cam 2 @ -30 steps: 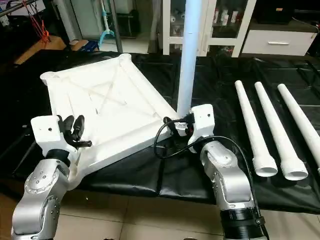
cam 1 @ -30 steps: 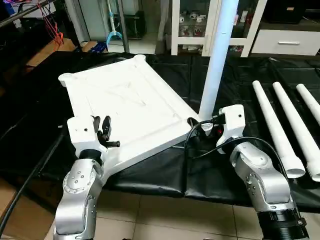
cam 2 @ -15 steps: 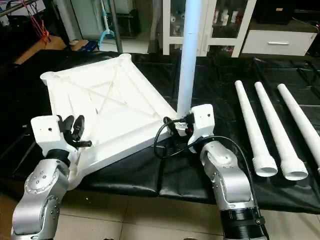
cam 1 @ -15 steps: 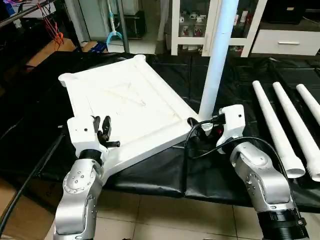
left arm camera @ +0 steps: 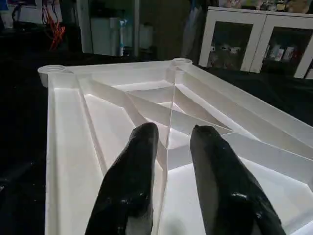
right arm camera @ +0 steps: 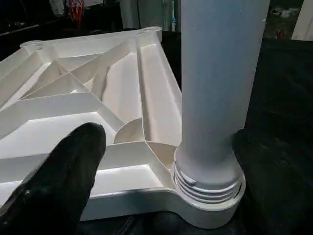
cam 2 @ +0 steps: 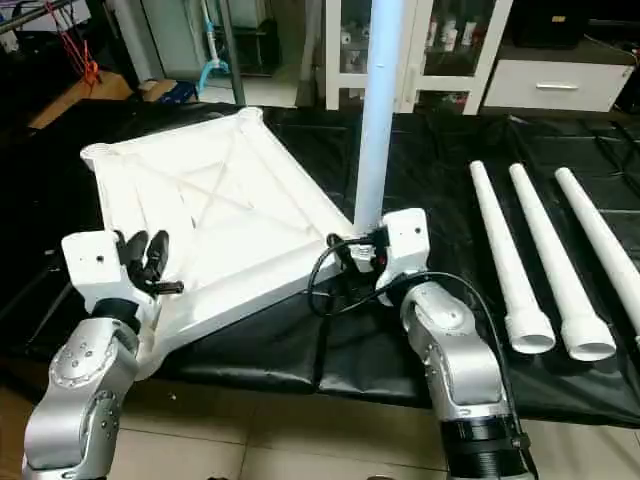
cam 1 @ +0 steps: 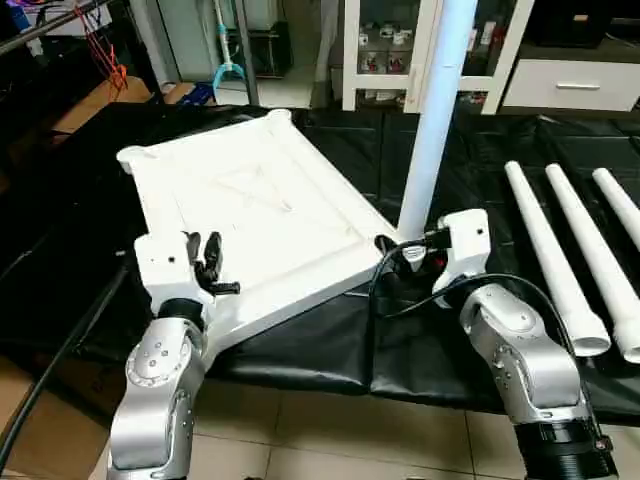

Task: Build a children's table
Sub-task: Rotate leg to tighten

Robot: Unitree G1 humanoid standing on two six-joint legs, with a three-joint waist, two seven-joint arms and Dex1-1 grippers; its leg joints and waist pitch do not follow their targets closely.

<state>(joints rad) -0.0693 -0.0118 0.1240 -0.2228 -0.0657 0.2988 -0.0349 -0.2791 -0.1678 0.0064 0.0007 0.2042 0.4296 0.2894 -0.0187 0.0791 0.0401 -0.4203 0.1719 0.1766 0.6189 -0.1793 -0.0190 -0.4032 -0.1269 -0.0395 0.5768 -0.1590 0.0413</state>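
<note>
nearest, the left gripper [cam 1: 207, 262] sits over the tabletop [cam 1: 250, 210] at its near left corner, fingers [left arm camera: 134, 171] a narrow gap apart with a rib of the underside running into that gap; whether they pinch it i cannot tell, but the pose looks meant to steady the slab. the tabletop lies ribbed side up on the black mat [cam 1: 300, 345] so its corner sockets face upward. at the near right corner a leg [cam 1: 432, 130] stands upright in its socket [right arm camera: 208, 205], threads showing at the collar, so likely not fully seated. the right gripper [cam 1: 415, 255] is beside that base, fingers wide apart and not holding it. farther right, three spare legs [cam 1: 555, 255] lie side by side on the mat, waiting. beyond is a white cabinet [cam 1: 385, 50].
</note>
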